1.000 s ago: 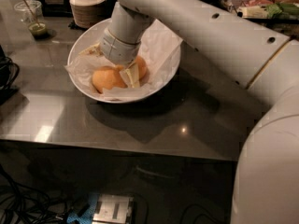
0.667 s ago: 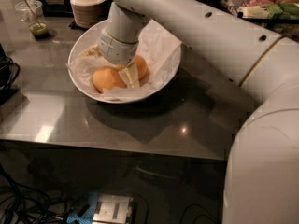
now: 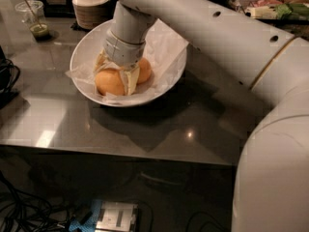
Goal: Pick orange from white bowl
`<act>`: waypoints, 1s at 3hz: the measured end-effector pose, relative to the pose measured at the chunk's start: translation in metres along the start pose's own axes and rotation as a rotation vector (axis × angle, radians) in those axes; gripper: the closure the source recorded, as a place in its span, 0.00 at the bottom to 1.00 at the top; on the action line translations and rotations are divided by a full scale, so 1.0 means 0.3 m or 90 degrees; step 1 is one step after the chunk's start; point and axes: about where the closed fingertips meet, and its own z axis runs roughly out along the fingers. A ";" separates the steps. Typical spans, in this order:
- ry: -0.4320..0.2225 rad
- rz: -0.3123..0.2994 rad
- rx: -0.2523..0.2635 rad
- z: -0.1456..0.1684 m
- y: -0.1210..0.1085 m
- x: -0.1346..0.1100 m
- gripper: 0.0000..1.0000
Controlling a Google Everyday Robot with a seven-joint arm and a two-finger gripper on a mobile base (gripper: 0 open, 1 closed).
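Observation:
A wide white bowl (image 3: 82, 52) lined with crumpled white paper sits on the dark grey table. Two oranges lie in it side by side: one at the front left (image 3: 108, 82) and one to the right (image 3: 145, 69), partly hidden by the gripper. My gripper (image 3: 123, 77) reaches straight down into the bowl from above and is low among the oranges, touching or nearly touching them. The white wrist (image 3: 126, 37) covers the bowl's middle.
A small ribbed beige lidded container (image 3: 90, 6) stands just behind the bowl. A clear cup with green contents and a stick (image 3: 35, 21) is at the far left. My white arm (image 3: 231, 47) spans the right side. Cables (image 3: 29, 211) lie on the floor below the table edge.

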 end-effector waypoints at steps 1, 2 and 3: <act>0.007 0.010 0.009 -0.018 0.011 0.003 0.64; 0.007 0.007 0.018 -0.028 0.010 0.000 0.95; 0.007 -0.001 0.044 -0.057 0.008 -0.009 1.00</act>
